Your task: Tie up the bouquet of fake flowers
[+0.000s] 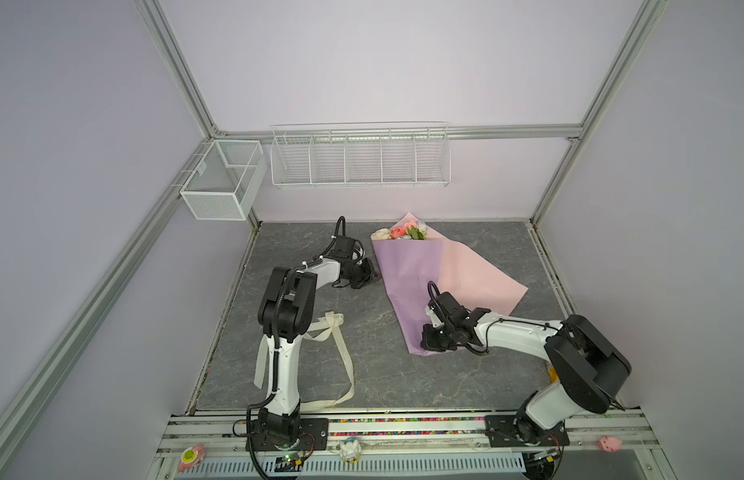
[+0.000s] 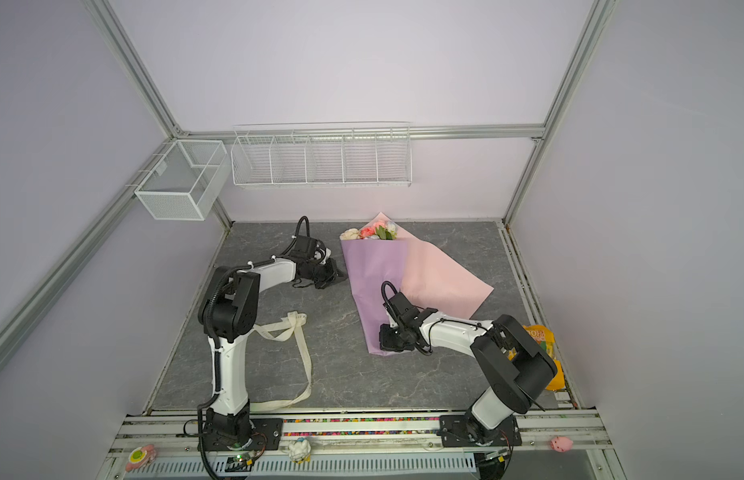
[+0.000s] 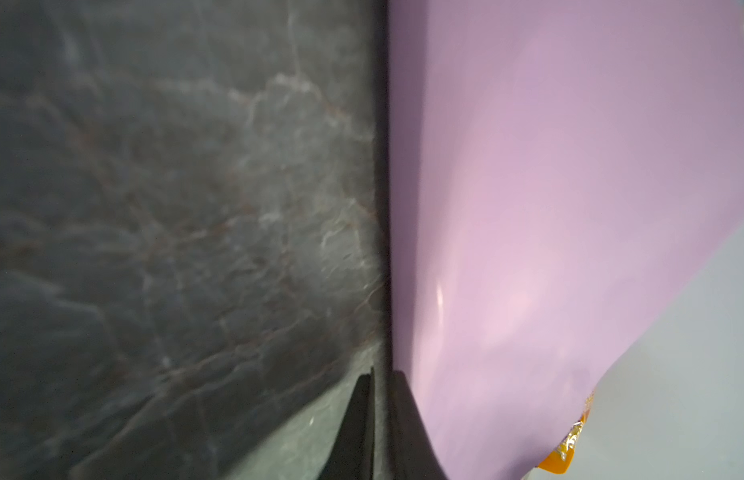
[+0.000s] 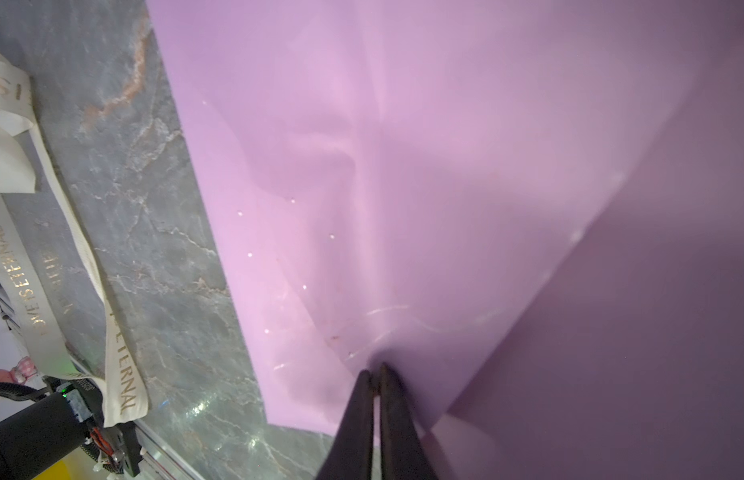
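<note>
The bouquet of fake flowers (image 1: pixel 407 274) (image 2: pixel 374 274) lies on the grey table, wrapped in lilac and pink paper. Its blooms (image 1: pixel 403 230) point toward the back wall. My left gripper (image 1: pixel 374 274) (image 2: pixel 341 274) sits low at the left edge of the lilac paper (image 3: pixel 549 187). In the left wrist view that gripper (image 3: pixel 383 374) stands open by a narrow gap with only table showing between the fingers. My right gripper (image 1: pixel 428 338) (image 2: pixel 387 338) is at the narrow stem end of the wrap. In the right wrist view it (image 4: pixel 374 368) is shut on a fold of lilac paper (image 4: pixel 362 166).
A long cream printed ribbon (image 1: pixel 345 361) (image 2: pixel 308 365) (image 4: pixel 87 257) lies loose beside the left arm's base. White wire baskets (image 1: pixel 220 183) (image 1: pixel 360 158) hang on the back and left walls. An orange packet (image 2: pixel 545 353) lies at the table's right edge. Small toys (image 1: pixel 349 451) sit on the front rail.
</note>
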Available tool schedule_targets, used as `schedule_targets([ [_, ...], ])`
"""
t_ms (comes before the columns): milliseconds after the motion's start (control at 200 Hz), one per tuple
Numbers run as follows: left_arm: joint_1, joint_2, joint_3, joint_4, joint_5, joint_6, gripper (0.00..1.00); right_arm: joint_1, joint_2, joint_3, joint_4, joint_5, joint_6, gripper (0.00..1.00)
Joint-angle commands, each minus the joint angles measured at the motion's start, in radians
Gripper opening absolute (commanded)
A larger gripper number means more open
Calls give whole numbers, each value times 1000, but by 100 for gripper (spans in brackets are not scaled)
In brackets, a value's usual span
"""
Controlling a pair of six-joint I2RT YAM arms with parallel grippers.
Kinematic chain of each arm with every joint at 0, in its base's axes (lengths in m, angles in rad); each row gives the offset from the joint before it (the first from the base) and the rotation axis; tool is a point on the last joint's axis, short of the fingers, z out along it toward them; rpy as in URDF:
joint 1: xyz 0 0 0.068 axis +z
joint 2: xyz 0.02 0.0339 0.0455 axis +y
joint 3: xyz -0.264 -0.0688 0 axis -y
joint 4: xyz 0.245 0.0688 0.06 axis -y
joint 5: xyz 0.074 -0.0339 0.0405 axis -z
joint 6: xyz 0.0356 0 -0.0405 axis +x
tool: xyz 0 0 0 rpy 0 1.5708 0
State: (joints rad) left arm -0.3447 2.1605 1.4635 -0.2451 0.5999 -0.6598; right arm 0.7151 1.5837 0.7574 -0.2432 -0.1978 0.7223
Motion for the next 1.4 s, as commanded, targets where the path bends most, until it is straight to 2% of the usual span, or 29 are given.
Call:
schedule_targets([
  [0, -5, -65, 15, -26, -32, 11, 14, -7, -16, -9, -53, 43, 17, 11],
  [180, -13, -206, -142, 81, -20, -56, 15, -7, -36, 6, -47, 23, 16, 14],
  [290, -67, -262, -227, 117, 4, -79, 14, -7, -42, 22, -54, 27, 10, 14],
  [515, -190, -243, -331, 156, -25, -121, 11, -6, -43, 23, -54, 32, 9, 14],
  [745, -200, -212, -418, 186, -77, -150, 9, -7, -48, 17, -56, 34, 14, 16],
  [890, -208, -223, -440, 185, -68, -141, 9, -9, -78, 17, -58, 34, 22, 20],
  [990, -245, -292, -439, 175, -105, -121, 10, -17, -127, 29, -90, 48, 21, 26],
  [1080, -291, -328, -414, 155, -120, -102, 11, -51, -190, 23, -114, 58, 27, 33],
  [1230, -376, -334, -369, 121, -160, -74, 13, -144, -311, -7, -178, 70, 24, 35],
  [1245, -383, -330, -361, 115, -160, -71, 13, -155, -323, -9, -192, 76, 23, 38],
  [1395, -463, -278, -321, 104, -151, -83, 13, -320, -445, -58, -310, 88, 7, 40],
])
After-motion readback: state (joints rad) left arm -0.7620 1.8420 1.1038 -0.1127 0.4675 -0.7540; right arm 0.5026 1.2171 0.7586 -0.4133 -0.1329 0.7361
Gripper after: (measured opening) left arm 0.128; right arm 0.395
